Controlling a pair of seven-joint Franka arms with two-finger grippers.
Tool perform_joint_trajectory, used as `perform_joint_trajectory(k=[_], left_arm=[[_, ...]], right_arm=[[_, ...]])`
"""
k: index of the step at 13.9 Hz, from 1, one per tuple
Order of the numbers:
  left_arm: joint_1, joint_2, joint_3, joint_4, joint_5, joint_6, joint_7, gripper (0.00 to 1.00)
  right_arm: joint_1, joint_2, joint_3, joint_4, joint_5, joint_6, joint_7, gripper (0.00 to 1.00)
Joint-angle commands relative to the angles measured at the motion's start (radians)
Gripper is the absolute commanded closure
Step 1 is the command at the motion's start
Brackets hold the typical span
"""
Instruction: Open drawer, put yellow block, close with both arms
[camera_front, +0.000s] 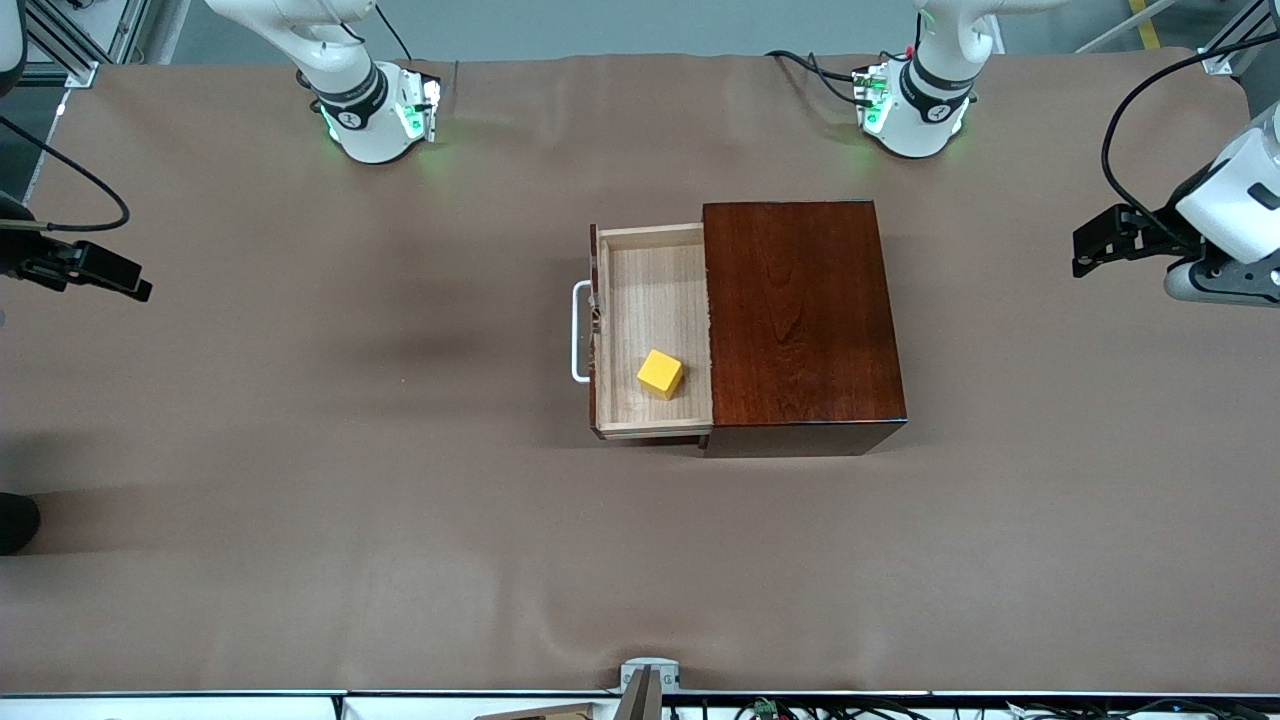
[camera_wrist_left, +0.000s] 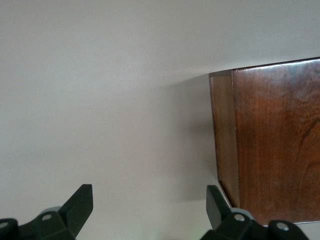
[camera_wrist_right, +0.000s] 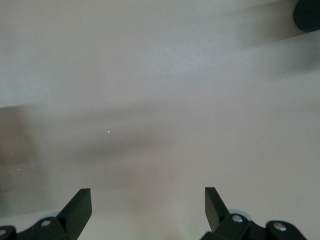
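Yellow block (camera_front: 660, 374) lies in the pulled-out drawer (camera_front: 652, 330), whose handle faces the right arm's end; right gripper (camera_wrist_right: 148, 202) and left gripper (camera_wrist_left: 150, 204), both wide open, wait at opposite table ends.

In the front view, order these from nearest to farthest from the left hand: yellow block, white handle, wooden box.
Left hand hangs over the table's left-arm end.
1. Wooden box, mid-table.
2. Yellow block, in the open drawer.
3. White handle, on the drawer's front.
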Motion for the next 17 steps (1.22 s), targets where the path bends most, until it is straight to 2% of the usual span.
perform_joint_trajectory(k=[1, 3, 11, 17], left_arm=[[0.001, 0.013, -0.002, 0.026, -0.017, -0.016, 0.011, 0.00], [-0.002, 0.014, -0.005, 0.027, -0.021, -0.016, -0.006, 0.00], [-0.028, 0.042, -0.109, 0.032, -0.050, -0.002, -0.471, 0.00], [-0.157, 0.095, -0.126, 0.033, -0.047, -0.001, -0.722, 0.00]], right_arm=[[-0.014, -0.018, 0.013, -0.008, -0.007, 0.001, -0.007, 0.00], [-0.016, -0.018, 0.013, -0.005, -0.005, 0.000, -0.006, 0.00], [-0.005, -0.017, 0.017, -0.002, -0.004, 0.000, -0.004, 0.00], [-0.013, -0.017, 0.016, -0.001, -0.004, -0.002, -0.003, 0.00]])
